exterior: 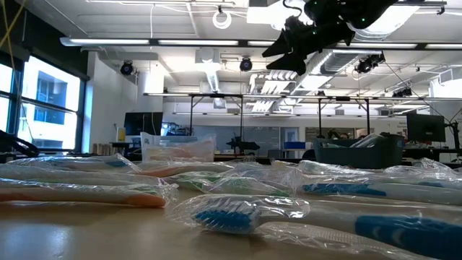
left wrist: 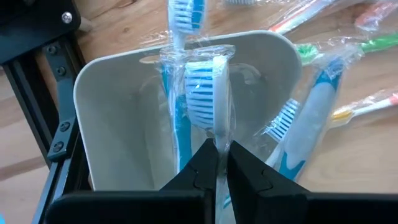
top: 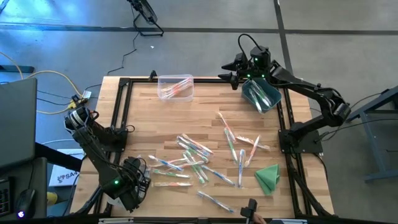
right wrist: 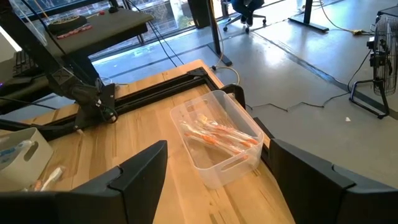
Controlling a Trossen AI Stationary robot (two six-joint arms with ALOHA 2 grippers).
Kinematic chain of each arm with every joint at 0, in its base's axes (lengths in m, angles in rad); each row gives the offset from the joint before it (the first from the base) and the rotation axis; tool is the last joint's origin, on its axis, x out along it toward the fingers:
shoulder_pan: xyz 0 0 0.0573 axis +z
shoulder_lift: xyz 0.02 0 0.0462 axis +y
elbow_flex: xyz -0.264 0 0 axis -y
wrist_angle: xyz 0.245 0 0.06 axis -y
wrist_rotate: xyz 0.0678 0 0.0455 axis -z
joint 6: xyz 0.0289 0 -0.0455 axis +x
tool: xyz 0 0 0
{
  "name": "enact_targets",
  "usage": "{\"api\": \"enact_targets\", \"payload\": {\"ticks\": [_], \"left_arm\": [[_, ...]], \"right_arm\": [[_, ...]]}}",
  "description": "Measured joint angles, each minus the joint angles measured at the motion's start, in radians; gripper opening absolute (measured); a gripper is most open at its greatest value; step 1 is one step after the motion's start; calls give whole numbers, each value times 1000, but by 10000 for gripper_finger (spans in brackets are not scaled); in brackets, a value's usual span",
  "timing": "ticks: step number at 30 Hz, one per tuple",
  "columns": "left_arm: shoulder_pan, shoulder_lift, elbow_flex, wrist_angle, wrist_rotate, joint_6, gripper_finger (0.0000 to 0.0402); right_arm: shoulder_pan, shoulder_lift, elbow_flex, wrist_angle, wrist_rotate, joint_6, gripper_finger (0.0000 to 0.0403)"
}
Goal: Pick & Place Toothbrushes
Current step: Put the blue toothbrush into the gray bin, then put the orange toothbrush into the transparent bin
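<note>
Light is even and fairly bright, coming from ceiling strip lamps (exterior: 108, 41) above and large windows (exterior: 43, 101) at the side of the room. On the table (top: 205, 118) shadows are soft and faint. Glare glints off the wrap on the toothbrushes (exterior: 238, 213), which lie blurred close to the low camera, while the far room is sharper. The floor (right wrist: 298, 56) beyond the right claw (right wrist: 214, 177) shines with window reflections.
</note>
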Motion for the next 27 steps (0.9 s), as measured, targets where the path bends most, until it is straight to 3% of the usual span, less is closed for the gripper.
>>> {"api": "enact_targets", "payload": {"ticks": [6,18,27], "left_arm": [[0,0,0,2,0,44,24],[0,0,0,15,-1,74,124],[0,0,0,15,-1,73,131]], "right_arm": [[0,0,0,0,0,0,274],[0,0,0,0,0,0,274],[0,0,0,0,0,0,274]]}}
